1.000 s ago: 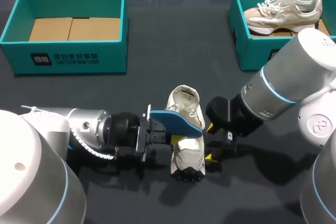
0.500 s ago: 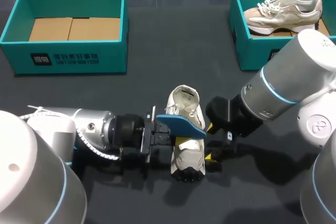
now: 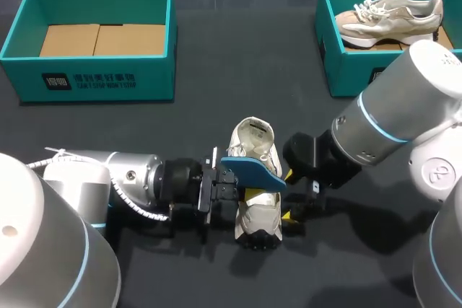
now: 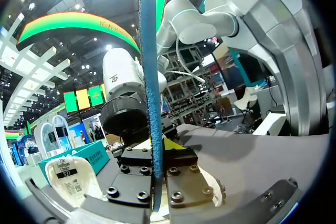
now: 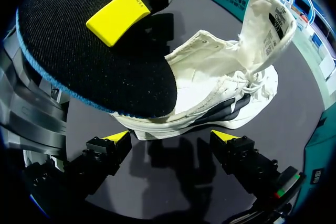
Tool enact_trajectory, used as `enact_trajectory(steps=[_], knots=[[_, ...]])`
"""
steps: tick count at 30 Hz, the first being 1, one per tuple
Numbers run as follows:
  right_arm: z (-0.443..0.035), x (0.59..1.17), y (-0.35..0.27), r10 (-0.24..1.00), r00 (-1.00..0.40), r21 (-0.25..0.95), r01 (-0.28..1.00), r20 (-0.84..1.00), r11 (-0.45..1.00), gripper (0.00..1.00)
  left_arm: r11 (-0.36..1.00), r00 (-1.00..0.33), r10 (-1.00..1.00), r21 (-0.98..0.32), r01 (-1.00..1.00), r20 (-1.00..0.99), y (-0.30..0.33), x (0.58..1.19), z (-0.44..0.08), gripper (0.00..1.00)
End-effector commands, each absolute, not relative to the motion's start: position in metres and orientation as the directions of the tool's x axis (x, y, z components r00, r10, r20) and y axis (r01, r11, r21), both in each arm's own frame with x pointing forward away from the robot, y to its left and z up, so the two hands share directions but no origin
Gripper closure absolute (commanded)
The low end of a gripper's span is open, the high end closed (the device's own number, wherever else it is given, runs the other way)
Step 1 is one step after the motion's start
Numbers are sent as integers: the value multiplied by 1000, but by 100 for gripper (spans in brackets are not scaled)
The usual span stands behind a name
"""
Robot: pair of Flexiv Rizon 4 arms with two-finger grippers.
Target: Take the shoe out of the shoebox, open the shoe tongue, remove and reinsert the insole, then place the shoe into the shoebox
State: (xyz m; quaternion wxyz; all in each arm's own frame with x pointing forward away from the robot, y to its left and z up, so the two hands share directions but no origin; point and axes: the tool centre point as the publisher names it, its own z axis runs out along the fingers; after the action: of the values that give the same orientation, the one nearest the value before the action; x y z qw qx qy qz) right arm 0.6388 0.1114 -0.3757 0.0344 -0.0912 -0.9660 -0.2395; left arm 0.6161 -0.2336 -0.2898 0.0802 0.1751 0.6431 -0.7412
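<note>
Left claw (image 3: 225,187) clamped on the insole (image 3: 254,171), one finger on each face. In the left wrist view the insole stands edge-on between my fingers, a thin blue strip running straight out ahead. It's held over the middle of the shoe (image 3: 258,216), lower centre of the head frame, and I can't tell whether it touches the upper.

The shoe lies on the table (image 3: 216,84), heel opening toward the bottom of the frame, toe toward the top, tongue pulled up and open.

Right claw (image 3: 289,194) sits just right of the shoe, fingers wide apart and gripping nothing. In the right wrist view the yellow fingertips (image 5: 118,137) stand apart, with the shoe's sole side just ahead of them. The insole's dark underside hangs over the shoe beyond, with a yellow tip of the left claw on it.

Left shoebox (image 3: 94,81) is upper left, only cardboard (image 3: 101,39) in the bottom. Right shoebox (image 3: 345,70) is upper right, a second shoe (image 3: 390,16) inside. Both are well apart from the shoe.
</note>
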Motion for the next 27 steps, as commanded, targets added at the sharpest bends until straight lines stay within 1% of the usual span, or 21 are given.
enact_trajectory(steps=[1,14,27], knots=[[-377,638,112,162,-981,457,193,108,868,0,-155,-925,104,-925,348,-365,-238,618,-293,100],[-377,638,112,162,-981,457,193,108,868,0,-122,-925,100,-927,354,-366,-238,626,-306,100],[-377,638,112,162,-981,457,193,108,868,0,-84,-907,102,-912,402,-409,-234,637,-320,100]])
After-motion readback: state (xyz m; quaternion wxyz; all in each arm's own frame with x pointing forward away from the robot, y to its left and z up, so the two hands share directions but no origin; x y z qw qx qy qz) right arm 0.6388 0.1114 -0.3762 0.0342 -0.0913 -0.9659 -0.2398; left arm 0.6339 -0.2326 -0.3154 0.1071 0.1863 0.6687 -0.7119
